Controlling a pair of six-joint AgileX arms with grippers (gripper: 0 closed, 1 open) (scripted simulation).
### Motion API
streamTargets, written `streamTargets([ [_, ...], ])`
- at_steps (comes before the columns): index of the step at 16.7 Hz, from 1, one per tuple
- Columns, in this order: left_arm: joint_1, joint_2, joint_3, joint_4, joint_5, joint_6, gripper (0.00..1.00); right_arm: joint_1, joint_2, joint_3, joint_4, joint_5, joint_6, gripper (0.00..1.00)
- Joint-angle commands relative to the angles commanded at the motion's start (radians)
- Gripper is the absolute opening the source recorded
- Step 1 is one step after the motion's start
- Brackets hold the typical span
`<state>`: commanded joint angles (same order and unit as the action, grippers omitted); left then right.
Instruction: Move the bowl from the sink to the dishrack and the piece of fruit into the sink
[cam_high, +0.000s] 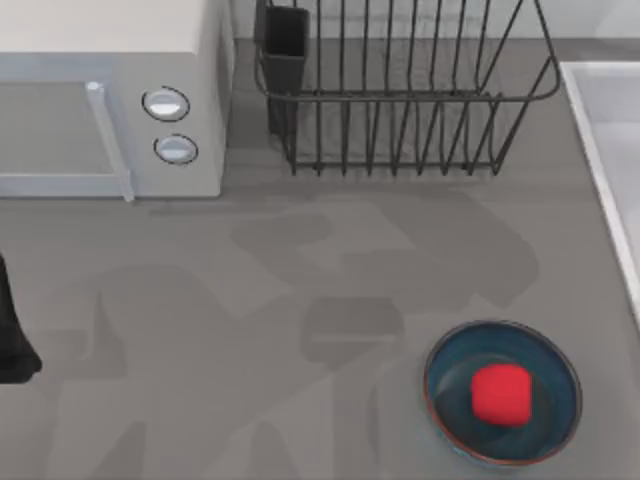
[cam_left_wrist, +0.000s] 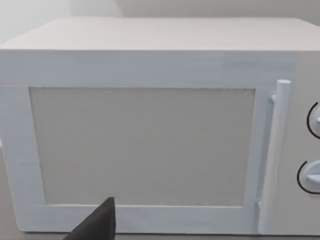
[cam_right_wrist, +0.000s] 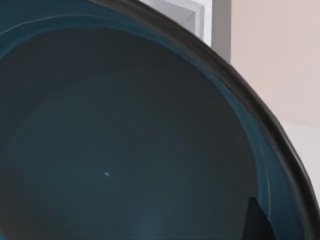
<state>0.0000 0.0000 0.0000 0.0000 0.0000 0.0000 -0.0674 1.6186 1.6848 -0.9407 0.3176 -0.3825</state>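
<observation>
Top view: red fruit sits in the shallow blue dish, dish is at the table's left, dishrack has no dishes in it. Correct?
One error: the shallow blue dish is at the table's right, near the front, as the top view shows. The red fruit does sit in it, and the dishrack holds no dishes.

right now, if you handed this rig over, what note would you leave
left gripper: parked at the table's left, facing the microwave; grip unclear.
right gripper: close against the inside of the bowl; grip unclear.
fruit: lying in the shallow blue dish on the table's right, near the sink.
rack: no bowl in it.
done: nothing finished.
left: bowl into the rack, fruit into the sink.
</observation>
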Motion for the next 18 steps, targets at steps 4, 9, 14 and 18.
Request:
streamTargets([
  [4,0.0,0.0,0.0,0.0,0.0,0.0,1.0,0.354,0.028,0.003,0.353,0.191,0.168,0.0],
  [9,0.0,0.0,0.0,0.0,0.0,0.0,1.0,0.71,0.045,-0.012,0.742,0.395,0.329,0.0],
  [14,0.0,0.0,0.0,0.0,0.0,0.0,1.0,0.858,0.046,-0.03,0.929,0.501,0.403,0.0],
  [18,0.0,0.0,0.0,0.0,0.0,0.0,1.0,0.862,0.047,-0.031,0.935,0.505,0.405,0.0],
])
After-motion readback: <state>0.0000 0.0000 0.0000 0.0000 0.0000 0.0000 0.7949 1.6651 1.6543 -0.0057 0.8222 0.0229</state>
